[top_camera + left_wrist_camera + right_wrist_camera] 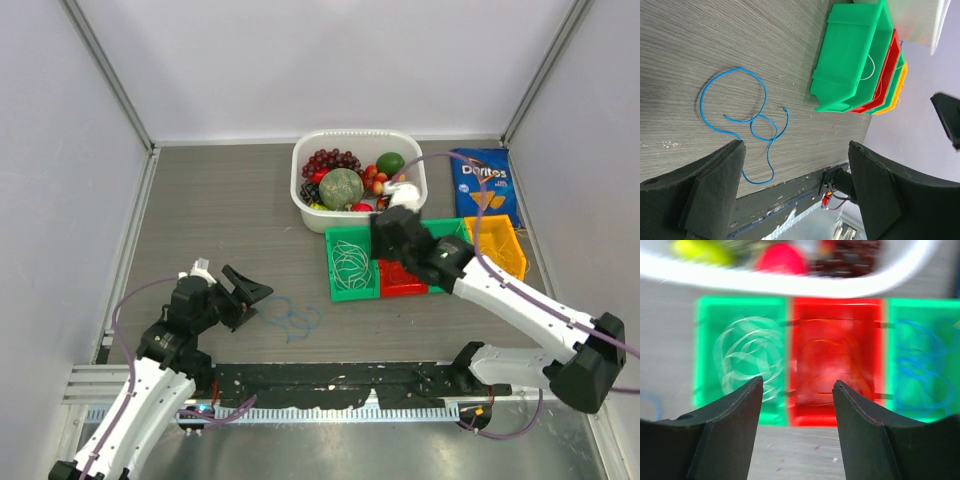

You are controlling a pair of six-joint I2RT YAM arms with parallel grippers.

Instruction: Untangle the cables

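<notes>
From above, the left gripper (250, 288) hung low over the desk toward its near left side, jaws spread wide with nothing between them. Just to its right a blue cable (290, 318) lay loose on the bare wood in a few loops, close to the desk's near edge. Right of the middle stood a row of small bins. The green bin (332, 240) at the left end held a heap of white cables (350, 265). The red bin (400, 280) sat next to it, and a yellow bin (495, 245) was at the right end. The right gripper (390, 240) hovered over the red one, and I could not tell its opening from up there. Behind the bins sat a white tub (300, 190) of fruit, with a Doritos bag (485, 185) near the far right corner. In the left wrist view, the left gripper (796, 145) stood well open and empty above the blue cable (700, 102), which touched neither finger. The green bin (840, 75) lay well apart from the cable, a white strand (871, 67) showing over its wall. The right wrist view was blurred. It showed the right gripper (797, 382) with its jaws clearly apart and holding nothing, above the red bin (835, 410), where an orange cable (832, 352) lay coiled. The white cables (747, 357) sat in the green bin to one side, and more blue cables (917, 365) lay in another green bin (890, 340) on the other side.
</notes>
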